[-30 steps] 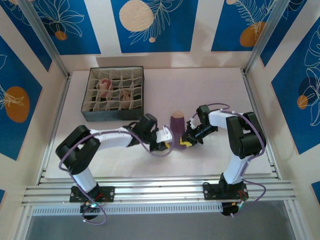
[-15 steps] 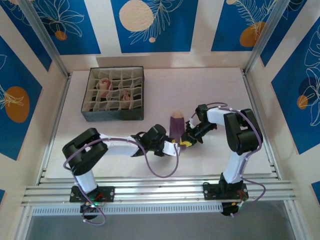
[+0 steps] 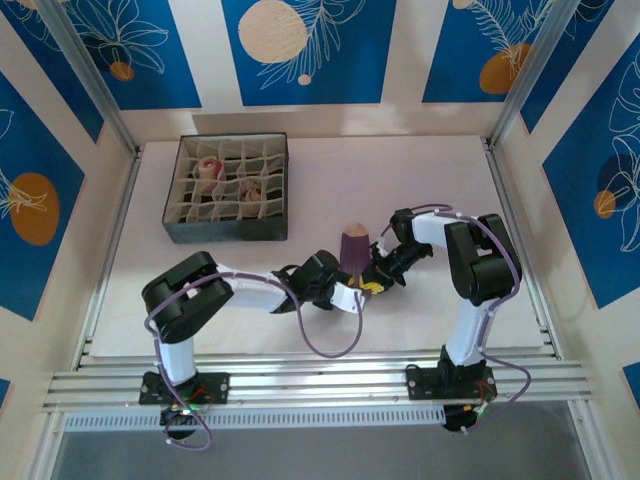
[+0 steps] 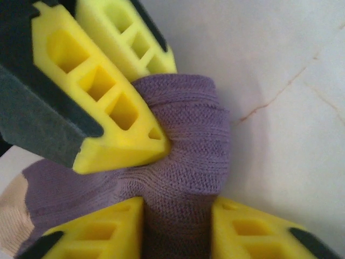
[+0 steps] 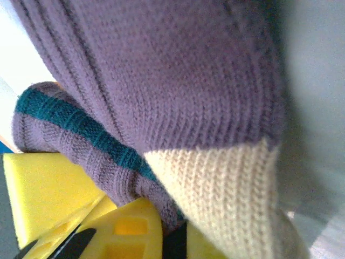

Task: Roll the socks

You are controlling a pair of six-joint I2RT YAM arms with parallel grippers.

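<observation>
— The left arm (image 3: 255, 293) and right arm (image 3: 478, 265), alike?
— Yes: white links, bulky black joints, a looping purple cable (image 3: 325, 354) each.
— The fingers (image 4: 102, 102)?
— Yellow blocks with rectangular hollows, black-backed.

Table (image 3: 420, 170): pale, matte; thin brownish hairlines noted on its surface in the left wrist view (image 4: 285, 91). Dark grid-divided box (image 3: 225, 232) is set at the far left of the table, its partitions light-coloured. Enclosure is walled by blue panels printed with white leaf motifs (image 3: 300, 50). Aluminium rails (image 3: 320, 385) are run along the near edge.
</observation>
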